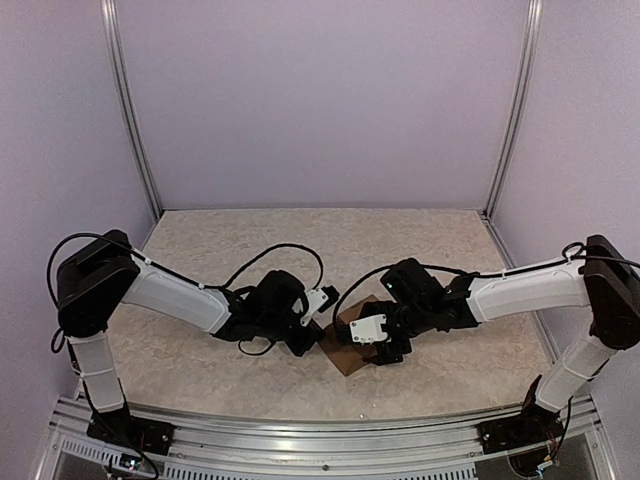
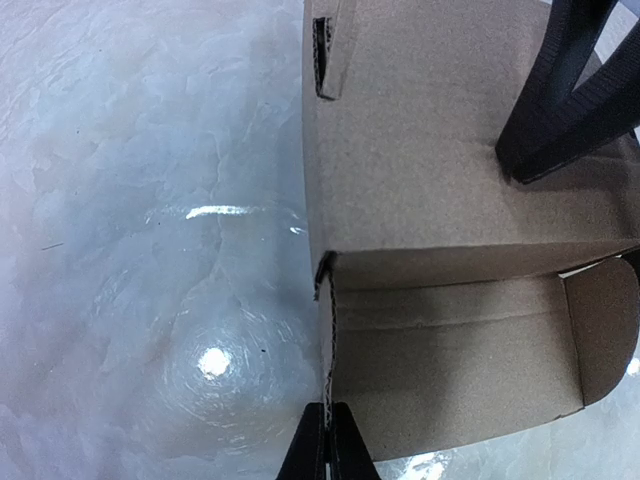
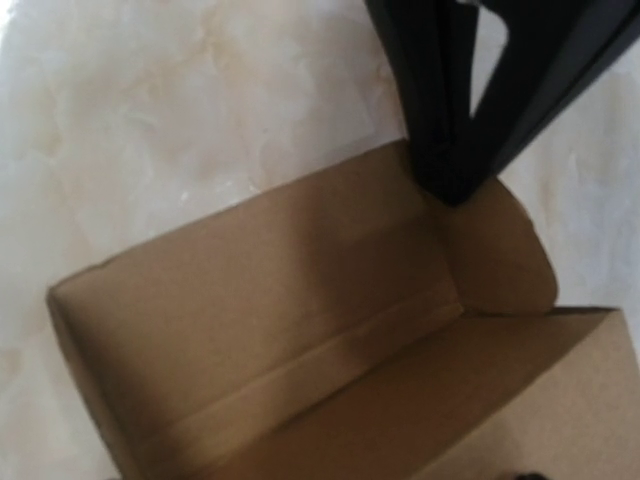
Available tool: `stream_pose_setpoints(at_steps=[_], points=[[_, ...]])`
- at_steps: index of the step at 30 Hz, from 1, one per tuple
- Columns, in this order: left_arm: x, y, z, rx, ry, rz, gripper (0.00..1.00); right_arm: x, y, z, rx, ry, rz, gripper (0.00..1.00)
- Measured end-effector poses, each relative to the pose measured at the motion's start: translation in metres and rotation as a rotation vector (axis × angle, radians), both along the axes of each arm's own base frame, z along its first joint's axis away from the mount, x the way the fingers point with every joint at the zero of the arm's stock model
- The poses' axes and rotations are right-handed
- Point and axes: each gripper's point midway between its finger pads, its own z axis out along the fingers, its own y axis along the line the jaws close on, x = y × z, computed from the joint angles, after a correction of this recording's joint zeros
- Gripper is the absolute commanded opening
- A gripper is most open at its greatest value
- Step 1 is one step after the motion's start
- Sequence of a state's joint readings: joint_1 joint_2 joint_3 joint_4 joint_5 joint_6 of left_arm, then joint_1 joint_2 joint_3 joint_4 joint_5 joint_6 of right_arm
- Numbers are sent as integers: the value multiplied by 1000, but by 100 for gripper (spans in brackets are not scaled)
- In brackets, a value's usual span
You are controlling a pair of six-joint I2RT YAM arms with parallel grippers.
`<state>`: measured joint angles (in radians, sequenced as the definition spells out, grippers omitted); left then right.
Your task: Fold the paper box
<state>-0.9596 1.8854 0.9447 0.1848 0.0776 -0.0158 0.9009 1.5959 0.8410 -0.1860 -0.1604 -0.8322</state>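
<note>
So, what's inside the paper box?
Only bare cardboard walls show inside the paper box, plus a rounded end flap; the part under its top panel is covered.

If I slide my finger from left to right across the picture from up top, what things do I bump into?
left arm → paper box → right arm

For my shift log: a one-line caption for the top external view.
Left gripper and right gripper meet at the brown paper box on the table, near its front edge.
</note>
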Motion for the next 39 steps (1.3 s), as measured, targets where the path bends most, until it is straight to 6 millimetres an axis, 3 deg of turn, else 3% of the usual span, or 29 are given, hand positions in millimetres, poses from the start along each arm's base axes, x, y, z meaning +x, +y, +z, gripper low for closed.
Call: stream_pose_setpoints(at_steps=[29,39], points=[[16,-10,12,97,241,7,0,5,-1,1,-8,-17,-14,77],[15,-10,14,95,285,-5,0,5,-1,1,-10,-20,-15,69]])
